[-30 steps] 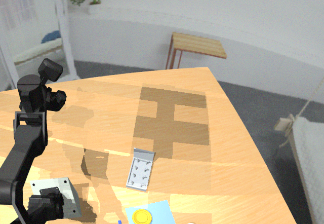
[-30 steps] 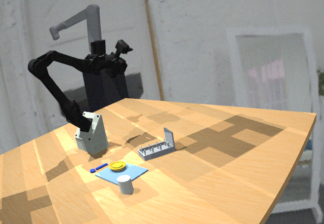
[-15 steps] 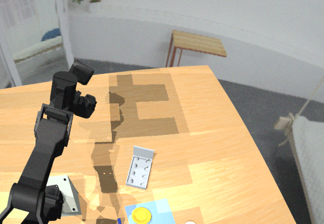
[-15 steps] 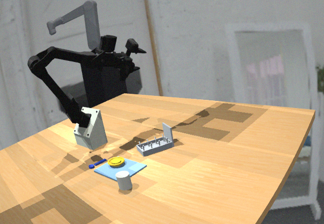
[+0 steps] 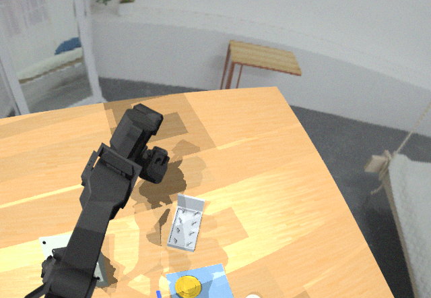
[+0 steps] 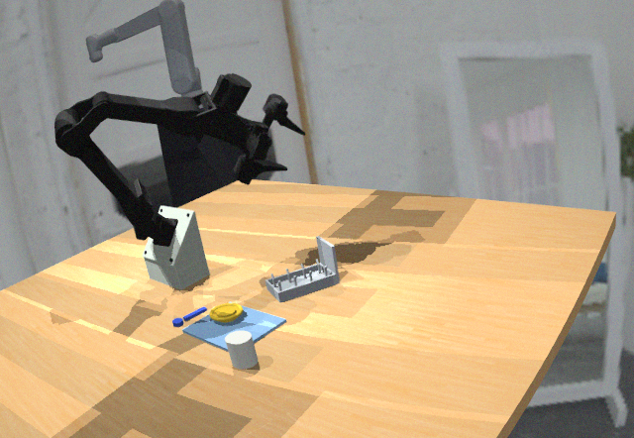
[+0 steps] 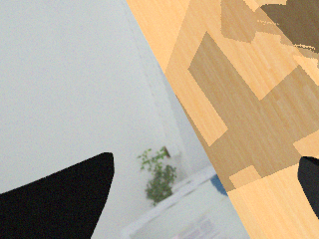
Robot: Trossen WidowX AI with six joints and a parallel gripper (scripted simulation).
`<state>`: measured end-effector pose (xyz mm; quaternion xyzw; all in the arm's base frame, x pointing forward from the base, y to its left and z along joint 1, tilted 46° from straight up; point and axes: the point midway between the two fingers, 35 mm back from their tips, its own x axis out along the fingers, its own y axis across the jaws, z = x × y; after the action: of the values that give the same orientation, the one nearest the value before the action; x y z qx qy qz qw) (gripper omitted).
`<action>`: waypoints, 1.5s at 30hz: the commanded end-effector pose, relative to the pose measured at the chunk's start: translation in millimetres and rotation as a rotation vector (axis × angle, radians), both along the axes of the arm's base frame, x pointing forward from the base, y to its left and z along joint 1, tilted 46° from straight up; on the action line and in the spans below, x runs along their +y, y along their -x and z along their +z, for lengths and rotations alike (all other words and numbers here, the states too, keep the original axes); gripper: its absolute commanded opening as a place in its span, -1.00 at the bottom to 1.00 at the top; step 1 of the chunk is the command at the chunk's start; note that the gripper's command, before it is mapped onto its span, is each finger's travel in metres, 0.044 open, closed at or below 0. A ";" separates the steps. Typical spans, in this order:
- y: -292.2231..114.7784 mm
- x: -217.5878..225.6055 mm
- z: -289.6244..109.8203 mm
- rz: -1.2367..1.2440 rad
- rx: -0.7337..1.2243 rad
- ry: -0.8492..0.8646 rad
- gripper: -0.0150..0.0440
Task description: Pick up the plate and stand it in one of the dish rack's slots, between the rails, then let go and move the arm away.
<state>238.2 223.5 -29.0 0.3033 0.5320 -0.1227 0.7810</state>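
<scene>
No readable text in any view.

No letters, numbers, brand marks or signs can be made out on the dish rack, the yellow plate, the blue mat, the white cup or the arm's pale base block.

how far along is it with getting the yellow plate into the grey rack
Done: nothing yet. The round yellow plate lies flat on the blue square mat, and the grey pegged dish rack has nothing in its slots. In hand: the black parallel-jaw gripper is open, holds nothing and hangs high above the table, short of the plate. Left: reach down, grasp the plate, stand it between the rails, release, retreat.
</scene>
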 end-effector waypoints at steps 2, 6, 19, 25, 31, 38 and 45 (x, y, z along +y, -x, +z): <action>-21.7 -33.4 6.1 0.016 -0.019 0.145 0.86; -33.7 -63.6 10.2 0.032 -0.009 0.265 0.86; -51.0 -157.8 29.7 0.107 0.118 0.606 0.86; -50.3 -195.7 40.7 0.149 0.207 0.725 0.86; -45.3 -237.4 55.6 0.214 0.334 0.850 0.86; -35.9 -284.0 76.3 0.306 0.511 0.963 0.86; -29.6 -306.5 88.1 0.358 0.608 1.003 0.86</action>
<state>267.7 -77.7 53.5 -0.2294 0.6453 -0.3092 0.6599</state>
